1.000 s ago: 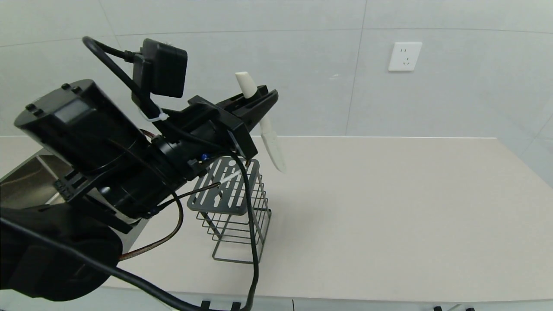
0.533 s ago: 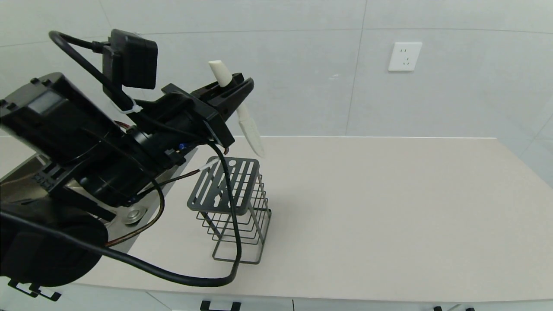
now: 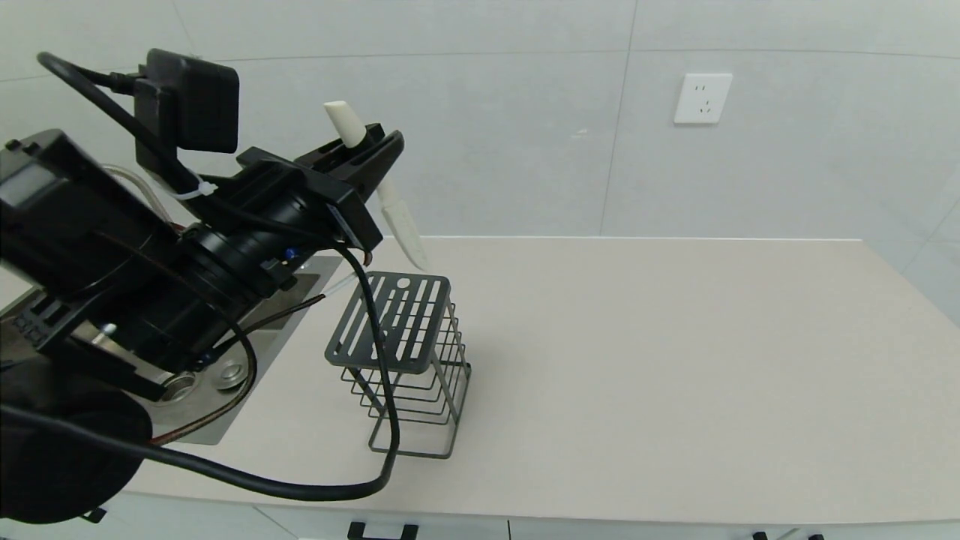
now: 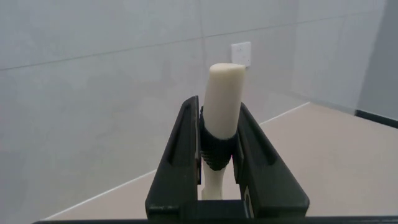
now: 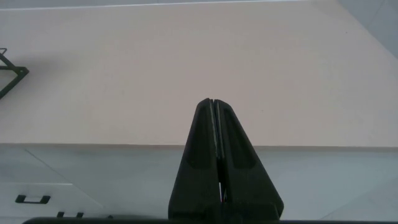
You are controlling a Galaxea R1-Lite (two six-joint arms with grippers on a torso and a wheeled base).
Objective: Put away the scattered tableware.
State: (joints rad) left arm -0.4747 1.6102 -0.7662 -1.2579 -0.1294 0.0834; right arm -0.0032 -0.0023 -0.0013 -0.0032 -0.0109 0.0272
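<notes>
White knife hangs blade-down, clamped in the left pincer above the wire rack near the table's left edge. The right pincer is closed on nothing.

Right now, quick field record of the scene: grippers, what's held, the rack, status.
left gripper: shut on the white knife, raised above the counter
white knife: handle up, blade tilted down, tip just above the rack, not in a slot
rack: wire frame with a slotted top, upright on the counter
right gripper: shut, holding nothing, by the counter's front edge
status: knife not yet stowed
</notes>
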